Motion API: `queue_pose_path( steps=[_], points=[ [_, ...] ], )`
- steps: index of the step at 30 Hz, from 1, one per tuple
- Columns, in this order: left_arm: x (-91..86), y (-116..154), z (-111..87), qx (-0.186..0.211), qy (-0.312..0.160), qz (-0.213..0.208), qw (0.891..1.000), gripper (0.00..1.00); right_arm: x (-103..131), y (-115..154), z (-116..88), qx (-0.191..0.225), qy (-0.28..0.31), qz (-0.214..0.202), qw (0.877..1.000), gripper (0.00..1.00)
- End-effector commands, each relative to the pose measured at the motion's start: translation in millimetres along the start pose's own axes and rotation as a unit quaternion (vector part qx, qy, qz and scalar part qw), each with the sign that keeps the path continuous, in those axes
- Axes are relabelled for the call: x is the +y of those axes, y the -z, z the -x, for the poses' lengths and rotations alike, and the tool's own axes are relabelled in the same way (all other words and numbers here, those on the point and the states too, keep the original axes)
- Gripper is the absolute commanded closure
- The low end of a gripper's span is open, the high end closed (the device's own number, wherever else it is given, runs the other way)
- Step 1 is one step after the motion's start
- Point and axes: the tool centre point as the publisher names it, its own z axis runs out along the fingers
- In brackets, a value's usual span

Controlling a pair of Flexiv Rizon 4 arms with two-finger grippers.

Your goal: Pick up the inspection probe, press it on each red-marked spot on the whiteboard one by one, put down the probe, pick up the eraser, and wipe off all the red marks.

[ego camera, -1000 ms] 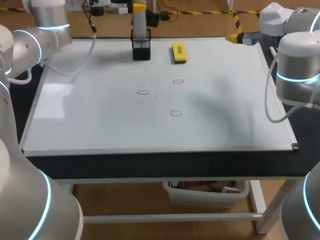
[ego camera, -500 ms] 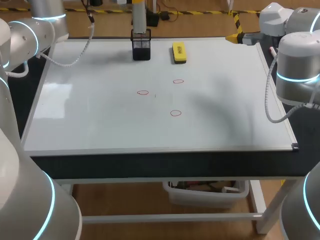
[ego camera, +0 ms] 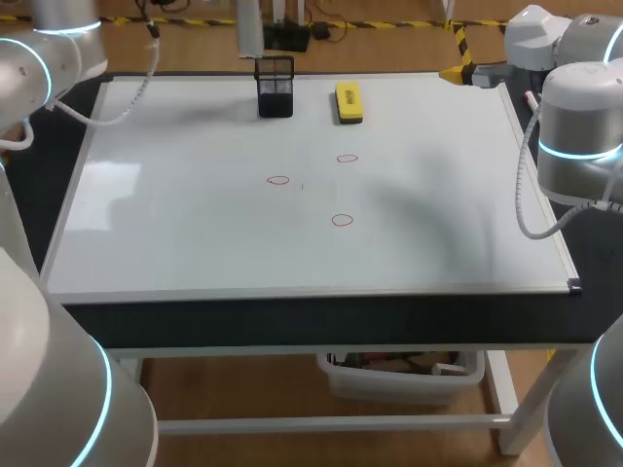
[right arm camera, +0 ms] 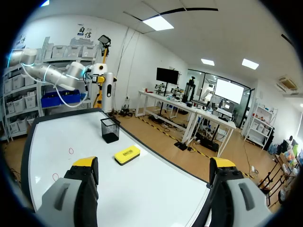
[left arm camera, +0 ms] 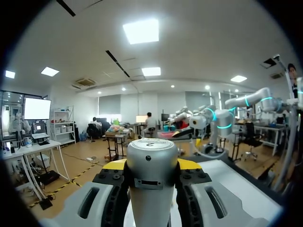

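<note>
Left gripper (left arm camera: 152, 165): clamped on the probe (left arm camera: 151, 152), up clear of the holder (ego camera: 275, 88)
Right gripper (right arm camera: 154, 163): fingers spread wide, eraser (right arm camera: 127, 154) ahead

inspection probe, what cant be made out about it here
Left wrist view: the lower end of the inspection probe is out of view between the fingers of the left gripper; its body shows between both yellow tips.
Head view: top edge cuts off its upper part and the gripper.

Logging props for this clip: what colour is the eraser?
Yellow; the eraser shows best in the head view.
</note>
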Motion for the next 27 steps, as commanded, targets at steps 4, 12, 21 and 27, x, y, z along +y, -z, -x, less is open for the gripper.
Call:
queue_pose_path(
  steps=[4, 12, 21, 27],
  points=[
    [-2.8, 33, -18.3, -0.025, -0.002, 0.002, 1.0, 1.0, 0, 0, 0, 0.001, 0.0, -0.001, 1.0, 0.0],
    [3.2, 67, -25.0, -0.05, -0.001, 0.002, 0.999, 1.0, 0, 0, 0, 0.001, 0.0, -0.001, 1.0, 0.0],
    [14.2, 102, -33.0, -0.082, 0.0, 0.002, 0.997, 1.0, 0, 0, 0, 0.001, 0.0, -0.001, 1.0, 0.0],
    [26.1, 117, -34.8, -0.095, 0.003, 0.006, 0.996, 1.0, 0, 0, 0, 0.001, 0.0, -0.001, 1.0, 0.0]
  ],
)
